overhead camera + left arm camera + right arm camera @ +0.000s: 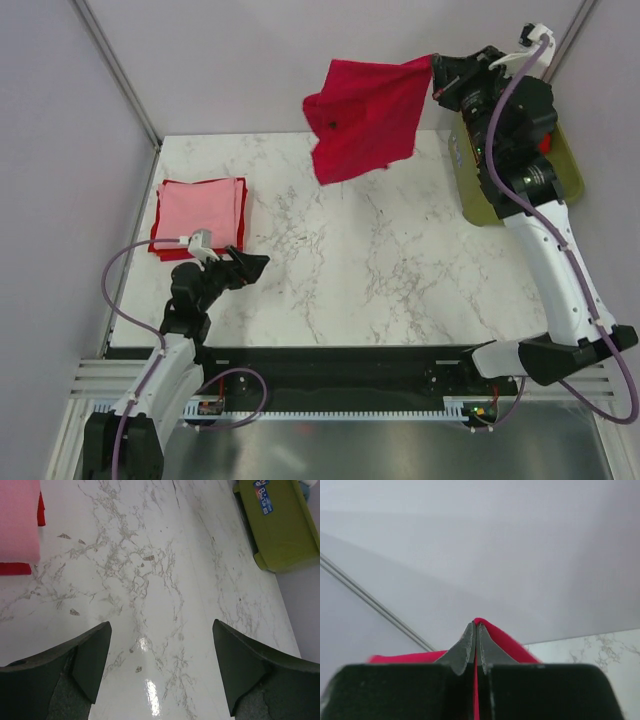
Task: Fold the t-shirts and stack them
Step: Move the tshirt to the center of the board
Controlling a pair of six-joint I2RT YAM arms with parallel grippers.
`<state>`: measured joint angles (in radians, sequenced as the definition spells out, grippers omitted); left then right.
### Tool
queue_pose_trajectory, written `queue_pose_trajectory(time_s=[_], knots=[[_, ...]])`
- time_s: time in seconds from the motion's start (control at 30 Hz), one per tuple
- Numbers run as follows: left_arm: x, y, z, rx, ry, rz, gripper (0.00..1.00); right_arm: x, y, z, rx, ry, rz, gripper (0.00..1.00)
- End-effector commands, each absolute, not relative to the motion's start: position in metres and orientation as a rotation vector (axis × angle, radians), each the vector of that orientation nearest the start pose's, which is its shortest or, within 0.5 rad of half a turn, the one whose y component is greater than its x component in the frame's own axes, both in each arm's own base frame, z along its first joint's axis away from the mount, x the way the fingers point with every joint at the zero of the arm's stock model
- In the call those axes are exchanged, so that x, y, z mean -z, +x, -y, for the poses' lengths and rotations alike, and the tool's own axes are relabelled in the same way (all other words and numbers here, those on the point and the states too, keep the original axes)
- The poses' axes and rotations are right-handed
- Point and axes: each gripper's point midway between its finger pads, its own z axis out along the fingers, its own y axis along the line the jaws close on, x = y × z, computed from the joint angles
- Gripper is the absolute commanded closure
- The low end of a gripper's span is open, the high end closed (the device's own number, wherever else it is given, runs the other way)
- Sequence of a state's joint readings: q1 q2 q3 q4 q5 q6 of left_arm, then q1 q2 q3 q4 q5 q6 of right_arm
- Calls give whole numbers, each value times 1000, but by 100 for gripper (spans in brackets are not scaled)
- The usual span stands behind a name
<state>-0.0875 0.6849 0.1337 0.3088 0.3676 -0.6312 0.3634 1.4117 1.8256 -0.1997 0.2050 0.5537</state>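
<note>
My right gripper (436, 68) is shut on the edge of a crimson red t-shirt (362, 117) and holds it high above the table's far side; the cloth hangs down to the left. In the right wrist view the gripper (476, 626) pinches a red fold (502, 640). A folded pink t-shirt (203, 210) lies on a folded red one (241, 228) at the table's left; the pink one also shows in the left wrist view (19, 520). My left gripper (252, 266) is open and empty over the marble, to the right of the stack.
An olive-green plastic basket (570, 165) stands at the table's right edge behind my right arm; it also shows in the left wrist view (280, 525). The marble table (350, 280) runs between the stack and the basket. Grey walls close in the sides.
</note>
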Motion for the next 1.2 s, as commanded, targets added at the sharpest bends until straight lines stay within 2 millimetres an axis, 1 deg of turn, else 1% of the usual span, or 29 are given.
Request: queue_pose_trajectory(time_s=[0.0,0.03,0.07,0.1,0.13,0.17,0.2,0.23,0.27,0.3,0.33,0.37,0.4,0.43,0.47,0.5,0.53,0.57,0.6,0.67,0.7,0.73,0.77,0.8,0.87,0.9,1.07,1.1,1.17], knots=[[-139,268,109,818,-188,-1793,11,-541,394,-135,-671,297,-1344,100],[-140,268,110,819,-185,-1791,11,-541,384,-126,-650,311,-1334,100],[-140,268,110,819,-182,-1790,10,-528,383,-120,-624,343,-1350,94],[-142,268,110,818,-179,-1787,10,-485,390,-121,-597,363,-1434,77],[-141,268,110,819,-177,-1790,10,-470,383,-121,-605,369,-1460,37],[-143,268,111,821,-172,-1788,10,-448,382,-130,-627,328,-1517,31],[-142,268,111,822,-172,-1791,9,-397,384,-135,-603,318,-1633,24],[-141,268,111,824,-170,-1795,9,-377,378,-137,-607,320,-1682,11],[-140,268,111,822,-171,-1797,9,-355,374,-138,-608,316,-1732,10],[-138,268,112,823,-171,-1807,9,-317,364,-142,-616,291,-1812,9],[-138,268,113,825,-167,-1811,9,-301,358,-142,-619,290,-1842,9],[-138,269,114,828,-167,-1814,9,-267,349,-140,-598,292,-1912,9],[-135,269,115,831,-165,-1829,9,-265,340,-140,-616,271,-1901,9],[-134,269,116,834,-163,-1837,9,-256,335,-140,-618,258,-1908,11],[-135,270,118,837,-156,-1838,9,-233,328,-138,-604,250,-1944,11],[-135,270,120,842,-148,-1844,9,-233,325,-137,-611,245,-1927,13],[-131,271,122,842,-144,-1862,9,-226,320,-144,-643,203,-1941,15],[-132,272,124,845,-135,-1866,9,-211,315,-146,-652,181,-1969,16],[-131,271,129,853,-114,-1876,9,-203,315,-149,-667,173,-1985,21],[-129,273,134,850,-100,-1896,9,-188,306,-167,-742,93,-2033,24],[-128,271,141,857,-72,-1906,9,-174,306,-171,-740,82,-2079,26],[-128,272,142,848,-64,-1907,9,-167,303,-177,-753,54,-2106,27],[-127,273,145,844,-54,-1915,9,-158,297,-185,-763,17,-2137,28],[-127,270,152,849,-22,-1921,9,-145,293,-189,-753,1,-2180,28],[-127,272,154,821,-12,-1926,9,-127,283,-196,-721,-36,-2235,30],[-128,269,160,818,16,-1926,9,-117,279,-197,-700,-45,-2268,31],[-129,270,163,766,35,-1931,10,-81,260,-196,-561,-68,-2370,35],[-130,269,164,762,37,-1929,10,-74,260,-187,-495,-41,-2385,35],[-130,270,161,747,26,-1930,12,-63,252,-182,-471,-34,-2411,35]])
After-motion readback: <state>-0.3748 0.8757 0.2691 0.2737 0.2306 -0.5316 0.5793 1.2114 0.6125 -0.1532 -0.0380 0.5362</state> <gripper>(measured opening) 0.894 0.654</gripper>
